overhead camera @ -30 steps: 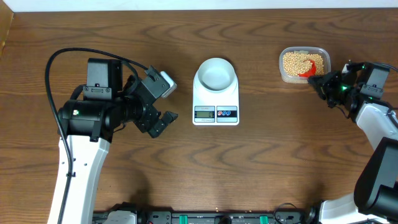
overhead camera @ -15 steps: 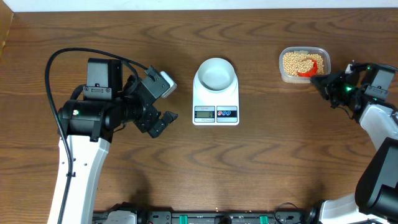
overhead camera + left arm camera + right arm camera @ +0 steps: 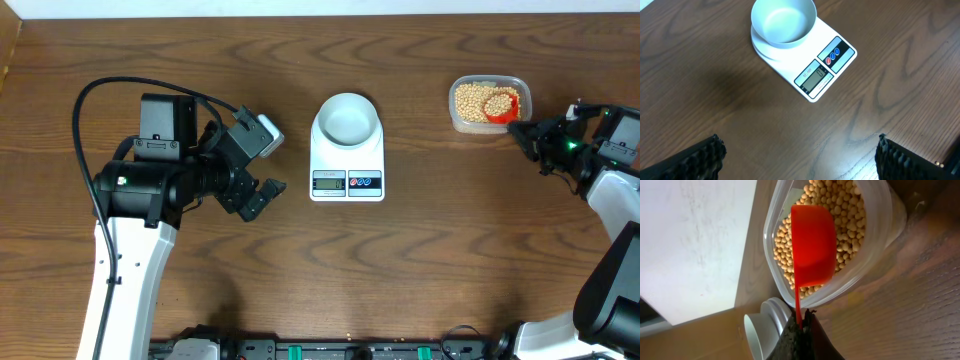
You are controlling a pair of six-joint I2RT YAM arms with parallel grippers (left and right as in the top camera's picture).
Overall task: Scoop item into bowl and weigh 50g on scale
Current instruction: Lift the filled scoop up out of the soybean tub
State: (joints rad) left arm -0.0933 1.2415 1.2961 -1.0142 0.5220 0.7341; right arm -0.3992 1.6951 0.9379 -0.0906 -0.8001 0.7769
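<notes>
Beans [image 3: 855,235] sit in tub [image 3: 521,88] right of scale [image 3: 347,165]; right gripper [image 3: 801,325] clamped on red scoop [image 3: 812,245] handle, positioned to load; left gripper [image 3: 800,156] fingers apart, idle.

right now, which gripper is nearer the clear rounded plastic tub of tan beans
Right. The right gripper, shut on the red plastic scoop, is at the edge of the tub; the open left gripper is far off, beyond the white rectangular scale.
</notes>
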